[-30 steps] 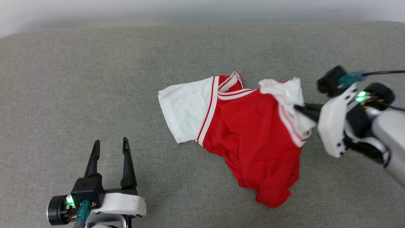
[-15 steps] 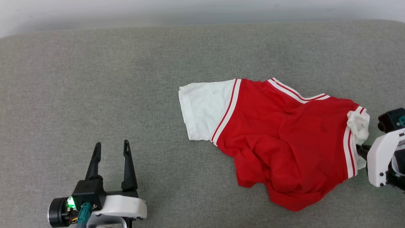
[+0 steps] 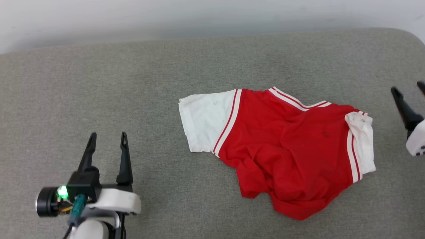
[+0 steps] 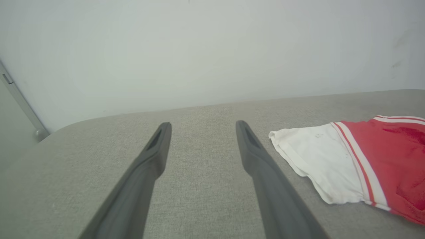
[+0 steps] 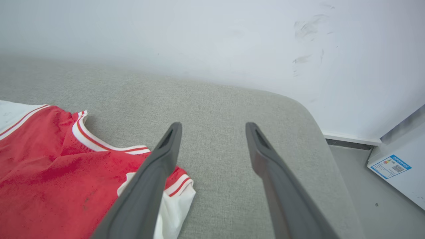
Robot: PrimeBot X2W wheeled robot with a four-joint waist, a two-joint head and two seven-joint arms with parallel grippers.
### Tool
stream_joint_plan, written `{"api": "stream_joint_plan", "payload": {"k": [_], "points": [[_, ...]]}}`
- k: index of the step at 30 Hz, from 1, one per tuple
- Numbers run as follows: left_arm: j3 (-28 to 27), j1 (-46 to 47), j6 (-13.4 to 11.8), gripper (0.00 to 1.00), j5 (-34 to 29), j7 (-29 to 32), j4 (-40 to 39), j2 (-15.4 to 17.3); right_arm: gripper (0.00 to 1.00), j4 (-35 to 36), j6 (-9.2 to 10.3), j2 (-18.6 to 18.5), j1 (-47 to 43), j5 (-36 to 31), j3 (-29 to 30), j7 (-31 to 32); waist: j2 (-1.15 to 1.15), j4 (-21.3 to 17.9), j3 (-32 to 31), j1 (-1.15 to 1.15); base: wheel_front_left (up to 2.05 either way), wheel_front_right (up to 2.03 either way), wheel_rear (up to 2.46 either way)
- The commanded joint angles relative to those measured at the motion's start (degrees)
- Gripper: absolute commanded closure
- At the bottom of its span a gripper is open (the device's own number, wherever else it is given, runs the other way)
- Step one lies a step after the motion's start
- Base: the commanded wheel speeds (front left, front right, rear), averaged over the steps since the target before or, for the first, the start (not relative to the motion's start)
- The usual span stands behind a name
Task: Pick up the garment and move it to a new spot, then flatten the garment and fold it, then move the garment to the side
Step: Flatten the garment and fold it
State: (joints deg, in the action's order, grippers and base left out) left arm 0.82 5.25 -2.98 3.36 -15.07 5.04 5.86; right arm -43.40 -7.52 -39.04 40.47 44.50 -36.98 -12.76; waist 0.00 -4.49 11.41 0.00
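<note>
Right end effector let go, jaws apart — garment lying rumpled

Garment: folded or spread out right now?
Spread, not folded, not flat. The garment lies open on the grey cushion, both white sleeves out sideways, red body wrinkled and bunched at the hem.

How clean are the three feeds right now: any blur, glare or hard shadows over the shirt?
Head view: sharp, even light, no glare on the garment, only faint shadows in its folds. Left wrist view: cloth crisp, left gripper's fingers soft close to the lens. Right wrist view: slightly soft throughout.
</note>
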Motion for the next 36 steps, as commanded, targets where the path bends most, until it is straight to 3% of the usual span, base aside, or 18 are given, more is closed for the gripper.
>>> {"api": "stream_joint_plan", "payload": {"k": [1, 5, 9, 10, 11, 13, 17, 23, 29, 36], "points": [[-0.2, 2.1, 0.9, 0.0, -0.2, -0.2, 0.7, 1.0, 0.0, 0.3, 0.06, 1.3, 1.0, -2.4, 2.3, -1.3, 0.0, -0.5, -0.1, 0.0, 0.0, 0.0, 0.0], [-0.3, 7.8, 3.3, 0.0, 0.4, -0.2, 3.7, 3.0, 0.0, 6.5, 0.06, 4.6, 0.6, -12.2, 14.2, -2.4, 0.0, -1.2, 0.5, 0.0, 0.0, 0.0, 0.0], [0.6, 15.8, 5.9, 0.0, 0.5, 0.5, 6.5, 5.2, 0.0, 21.3, 0.06, 13.0, -8.0, -25.6, 30.1, -2.4, 0.0, -1.7, 1.6, 0.0, 0.0, 0.0, 0.0], [1.1, 17.8, 6.5, 0.0, 0.3, 1.4, 7.4, 5.8, 0.0, 25.2, 0.06, 15.3, -10.2, -28.5, 32.9, -2.4, 0.0, -1.7, 1.9, 0.0, 0.0, 0.0, 0.0], [1.1, 17.8, 6.5, 0.0, 0.3, 1.4, 7.4, 5.8, 0.0, 25.2, 0.06, 15.3, -10.2, -28.5, 32.9, -2.4, 0.0, -1.7, 1.9, 0.0, 0.0, 0.0, 0.0], [2.0, 21.9, 7.4, 0.0, 0.1, 3.8, 8.9, 6.8, 0.0, 32.8, 0.06, 20.2, -14.1, -32.9, 36.9, -2.4, 0.0, -1.9, 2.6, 0.0, 0.0, 0.0, 0.0], [4.5, 29.7, 9.1, 0.0, 0.5, 9.1, 11.4, 8.5, 0.0, 41.9, 0.06, 26.2, -20.7, -37.5, 38.9, -2.4, 0.0, -2.2, 3.9, 0.0, 0.0, 0.0, 0.0], [11.4, 41.2, 10.4, 0.0, 5.2, 21.0, 15.5, 11.1, 0.0, 48.7, 0.06, 30.3, -25.1, -38.9, 39.2, -2.4, 0.0, -3.0, 6.2, 0.0, 0.0, 0.0, 0.0], [26.2, 51.4, 10.3, 0.0, 19.1, 39.2, 17.1, 17.0, 0.0, 51.5, 0.06, 31.6, -26.1, -40.1, 38.6, -2.4, 0.0, -4.6, 9.0, 0.0, 0.0, 0.0, 0.0], [41.0, 59.9, 10.3, 0.0, 35.0, 56.0, 15.2, 23.7, 0.0, 52.4, 0.06, 32.6, -24.7, -41.4, 37.1, -2.4, 0.0, -6.7, 12.2, 0.0, 0.0, 0.0, 0.0]]}}
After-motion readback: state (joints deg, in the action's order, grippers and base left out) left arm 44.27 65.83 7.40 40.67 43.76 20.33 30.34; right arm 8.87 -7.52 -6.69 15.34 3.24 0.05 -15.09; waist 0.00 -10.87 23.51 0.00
